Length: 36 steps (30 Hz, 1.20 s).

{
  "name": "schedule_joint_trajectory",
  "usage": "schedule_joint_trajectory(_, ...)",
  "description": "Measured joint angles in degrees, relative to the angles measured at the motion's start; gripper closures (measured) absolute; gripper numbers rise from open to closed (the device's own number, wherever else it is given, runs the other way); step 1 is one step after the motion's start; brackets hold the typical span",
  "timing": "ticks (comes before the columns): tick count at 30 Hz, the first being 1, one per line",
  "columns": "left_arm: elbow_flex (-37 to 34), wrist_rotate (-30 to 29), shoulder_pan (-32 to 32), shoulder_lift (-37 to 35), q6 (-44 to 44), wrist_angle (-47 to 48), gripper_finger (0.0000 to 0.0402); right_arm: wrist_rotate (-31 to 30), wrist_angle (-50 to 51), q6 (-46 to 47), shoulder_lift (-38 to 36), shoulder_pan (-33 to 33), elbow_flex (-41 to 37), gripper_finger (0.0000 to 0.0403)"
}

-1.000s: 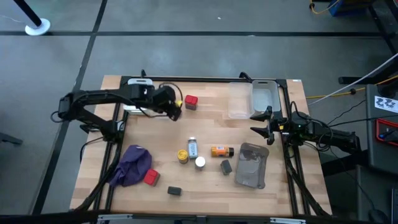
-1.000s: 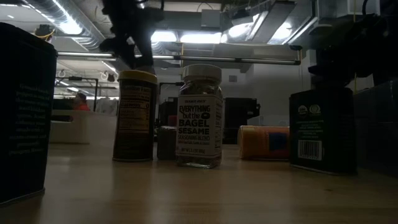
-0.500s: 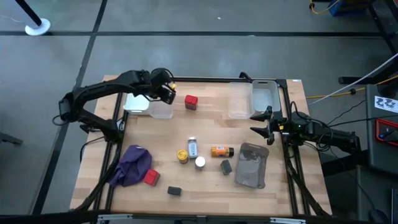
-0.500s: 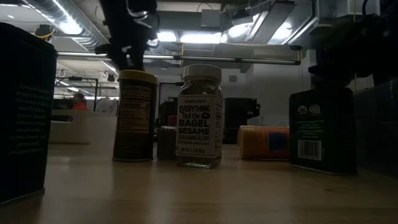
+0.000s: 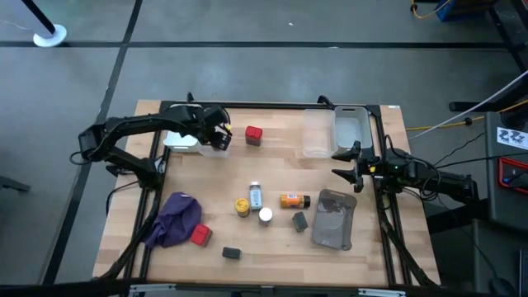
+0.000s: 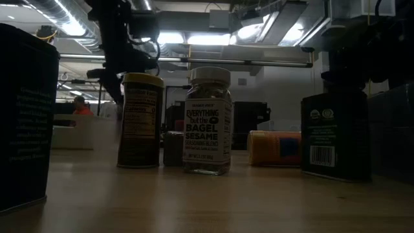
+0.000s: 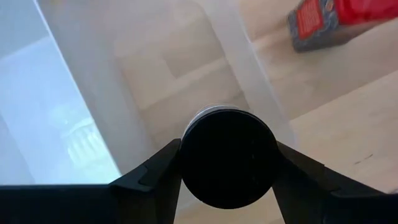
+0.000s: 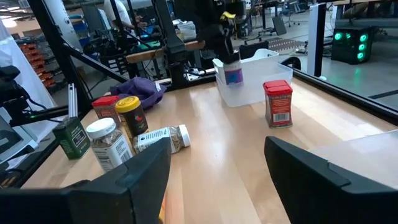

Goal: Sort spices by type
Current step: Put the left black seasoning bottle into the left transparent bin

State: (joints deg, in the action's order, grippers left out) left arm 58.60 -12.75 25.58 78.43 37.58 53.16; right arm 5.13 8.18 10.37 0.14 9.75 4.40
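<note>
My left gripper [image 5: 216,136] hangs over a clear bin [image 5: 211,149] at the table's far left, shut on a dark jar [image 7: 227,155] with a black lid. Just right of the bin stands a red cube [image 5: 253,134]. Mid-table are a lying white-capped bottle [image 5: 255,195], a yellow-lidded jar [image 5: 242,206], a white-capped jar [image 5: 266,215] and a lying orange bottle [image 5: 293,200]. Two dark grey blocks [image 5: 299,221] [image 5: 232,253] and a second red cube [image 5: 200,235] sit nearer the front. My right gripper [image 5: 346,161] waits open at the right edge. My left gripper pinches the dark jar between its two fingers [image 7: 158,171], one on each side at the black lid's rim [image 7: 188,163]. The fingers come from above, slanting down. The jar [image 8: 233,74] hangs upright below them at the bin's opening; whether its bottom touches the bin, I cannot tell.
A purple cloth [image 5: 176,219] lies at the front left, touching the red cube there. A grey see-through plastic bin stands at the front right. Two more clear bins [image 5: 318,132] [image 5: 351,129] stand at the far right, beside my right gripper.
My left gripper, with the dark jar between its fingers, has swung toward the table's left edge and sunk lower over the clear bin. The spices on the table have kept their places.
</note>
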Motion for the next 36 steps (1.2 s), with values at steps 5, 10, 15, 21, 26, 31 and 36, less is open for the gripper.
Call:
schedule_joint_trajectory(5,-2.5,0.1,-0.6,0.0,0.5,-2.7,0.0205,0.0,0.0,0.0,0.0,0.0,0.0,0.0143)
schedule_joint_trajectory(10,-4.7,1.1,-0.8,0.0,0.0,-6.4,0.0205,0.0,0.0,0.0,0.0,0.0,0.0,0.0143)
schedule_joint_trajectory(15,-4.8,4.5,-0.7,-0.1,-1.7,-6.6,0.0198,0.0,0.1,0.0,0.0,0.0,0.0,0.0143)
schedule_joint_trajectory(21,-4.9,5.5,-0.7,0.0,-0.8,-7.3,0.0171,0.0,0.1,0.0,0.0,0.0,0.0,0.0143)
schedule_joint_trajectory(26,-4.9,5.5,-0.7,0.0,0.3,-7.5,0.0166,0.0,0.1,0.0,0.0,0.0,0.0,0.0143)
schedule_joint_trajectory(31,-4.9,5.5,-0.7,0.0,-3.5,-7.6,0.0165,0.0,0.1,0.0,0.0,0.0,0.0,0.0143)
schedule_joint_trajectory(36,-4.9,5.4,-0.7,0.0,-3.5,-7.7,0.0164,0.0,0.1,0.0,0.0,0.0,0.0,0.0143)
